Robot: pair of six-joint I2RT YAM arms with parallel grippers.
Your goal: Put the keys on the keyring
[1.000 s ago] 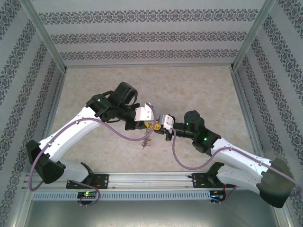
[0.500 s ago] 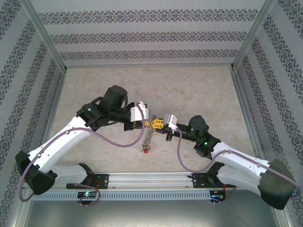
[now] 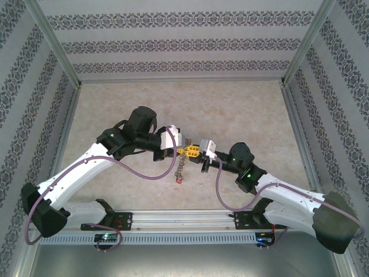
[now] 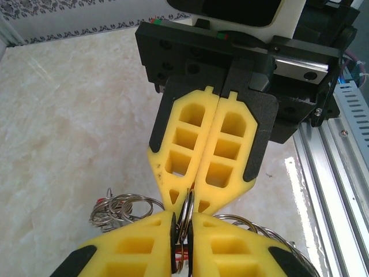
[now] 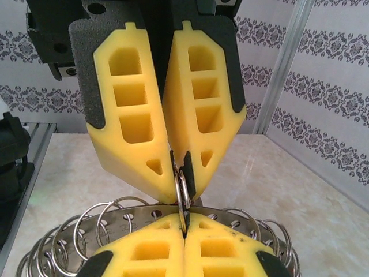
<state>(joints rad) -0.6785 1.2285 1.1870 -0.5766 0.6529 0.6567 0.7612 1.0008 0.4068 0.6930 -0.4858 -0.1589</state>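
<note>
A pale marbled tabletop [image 3: 230, 109] lies between walls [image 3: 184, 40] papered in grey ornamental bands (aluminium posts [image 3: 53, 40] at corners).

No word, number, brand mark or sign can be read anywhere; the dark bands on the walls [image 3: 173, 43] behind and beside the grippers are repeated ornament (not lettering).
</note>
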